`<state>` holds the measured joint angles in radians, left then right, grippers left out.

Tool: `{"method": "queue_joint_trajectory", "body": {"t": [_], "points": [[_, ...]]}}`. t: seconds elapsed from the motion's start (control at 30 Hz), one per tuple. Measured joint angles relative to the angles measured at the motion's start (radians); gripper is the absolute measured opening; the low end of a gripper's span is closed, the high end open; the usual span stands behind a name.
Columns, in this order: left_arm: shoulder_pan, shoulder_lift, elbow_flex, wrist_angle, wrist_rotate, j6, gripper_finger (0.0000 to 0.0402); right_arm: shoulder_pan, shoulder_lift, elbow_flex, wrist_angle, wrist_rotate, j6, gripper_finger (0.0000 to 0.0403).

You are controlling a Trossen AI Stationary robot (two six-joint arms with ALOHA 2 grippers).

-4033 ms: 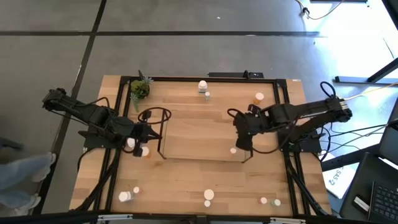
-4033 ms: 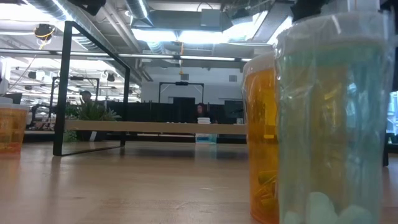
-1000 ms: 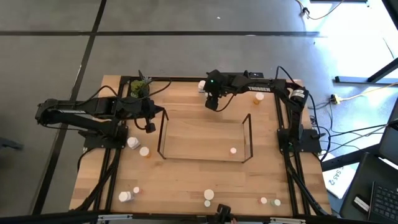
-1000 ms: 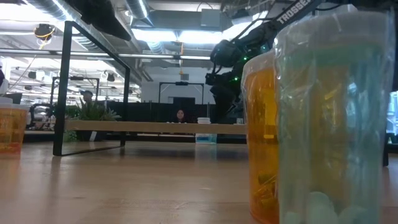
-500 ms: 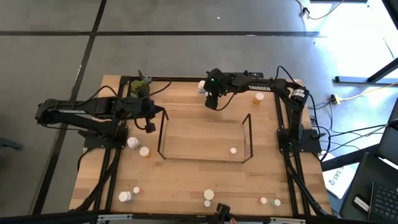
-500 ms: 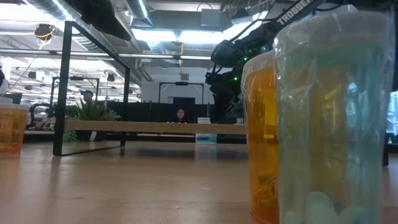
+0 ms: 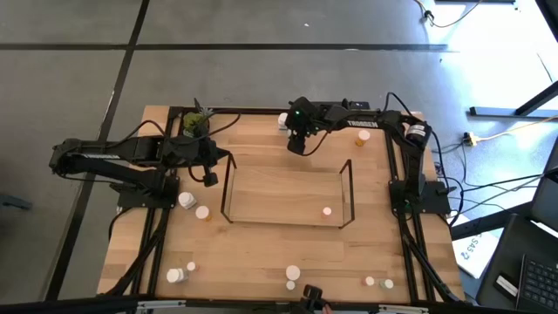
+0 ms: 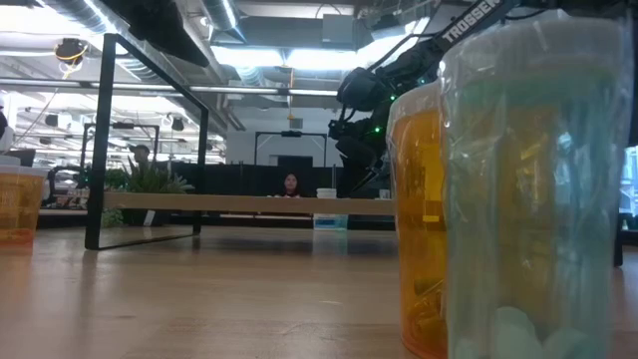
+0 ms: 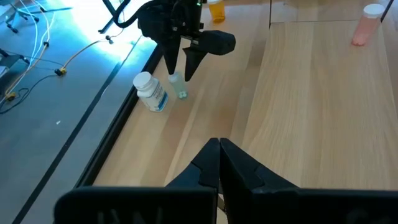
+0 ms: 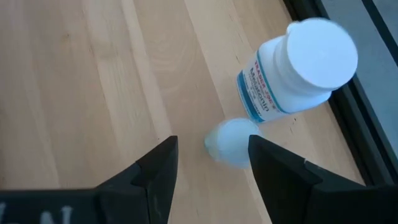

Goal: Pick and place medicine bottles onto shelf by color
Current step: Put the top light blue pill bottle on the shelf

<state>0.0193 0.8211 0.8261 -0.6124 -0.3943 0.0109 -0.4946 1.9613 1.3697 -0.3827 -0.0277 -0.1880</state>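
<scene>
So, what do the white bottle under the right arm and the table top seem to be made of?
The white bottle looks like opaque plastic with a smooth, slightly glossy cap and a printed paper or film label; the even white surface suggests this. The table top appears to be light wood with a matte finish, or possibly a wood-look laminate: long grain lines run along it.

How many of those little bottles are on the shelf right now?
1. A small pink bottle stands on the shelf, near its right end and front edge. The shelf's top shows whole from above, so none should be hidden.
</scene>
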Motion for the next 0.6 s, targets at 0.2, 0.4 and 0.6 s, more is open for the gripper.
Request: {"method": "queue_joint_trajectory", "body": {"t": [0.2,0.4,0.6], "points": [[0.0,0.0,0.0,-0.001,0.0,0.0,0.0,0.0,0.02,0.003,0.029,0.012,-0.006,0.0198],[0.0,0.0,0.0,-0.001,0.0,0.0,0.0,0.0,0.026,0.0,0.038,0.005,-0.006,0.0198],[0.0,0.0,0.0,-0.001,0.0,0.0,0.0,0.001,0.026,-0.001,0.022,0.005,-0.006,0.0198]]}}
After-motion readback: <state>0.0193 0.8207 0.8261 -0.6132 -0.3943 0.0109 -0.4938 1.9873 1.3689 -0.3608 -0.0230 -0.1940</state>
